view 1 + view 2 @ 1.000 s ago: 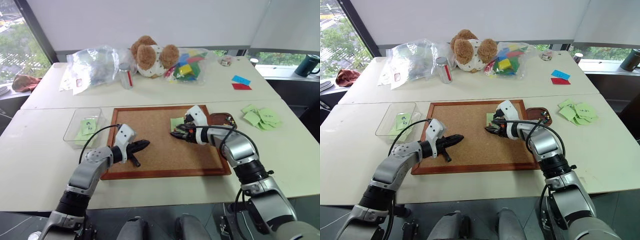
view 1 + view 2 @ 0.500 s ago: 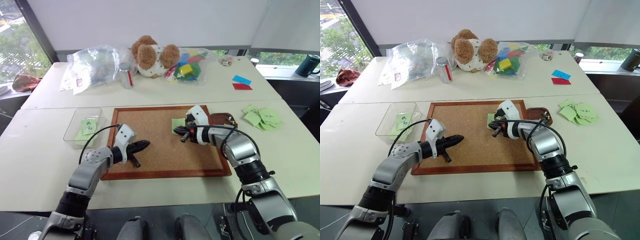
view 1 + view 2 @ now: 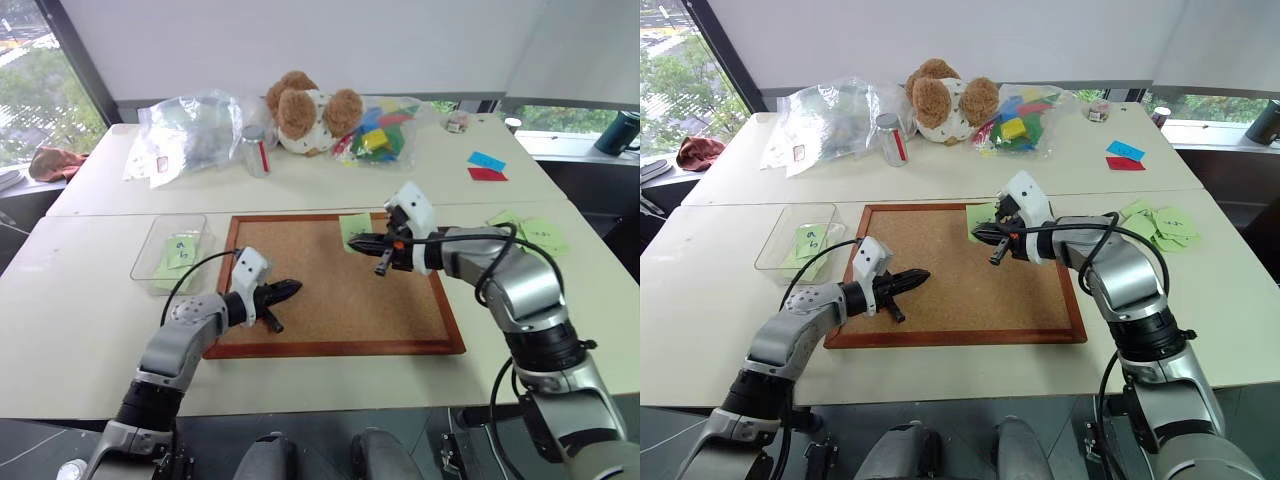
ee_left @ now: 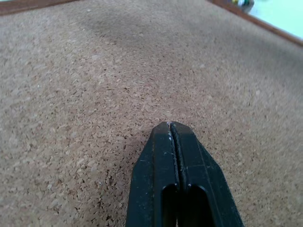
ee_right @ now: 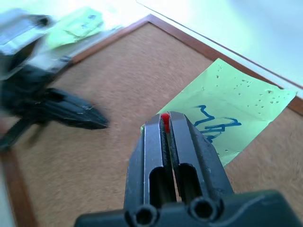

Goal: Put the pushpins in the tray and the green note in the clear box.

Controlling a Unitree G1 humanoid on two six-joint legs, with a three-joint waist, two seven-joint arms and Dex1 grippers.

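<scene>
Head view: the clear shallow plastic box (image 3: 168, 252) at my ten o'clock holds pale green notes. The green square paper note (image 3: 356, 228) lies on the wood-framed corkboard (image 3: 330, 290).

Left wrist view: my left gripper (image 4: 171, 127) is clenched, empty, over cork.

Right wrist view: my right gripper (image 5: 165, 120) pinches a red-headed pushpin (image 5: 165, 117) above that note.

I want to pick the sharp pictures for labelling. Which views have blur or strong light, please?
Right wrist view: the left pincer and the clear box are smeared, while the green note stays readable. Left wrist view: sharp corkboard, overexposed far corner. Head views: sharp, bright window daylight at the upper left.
</scene>
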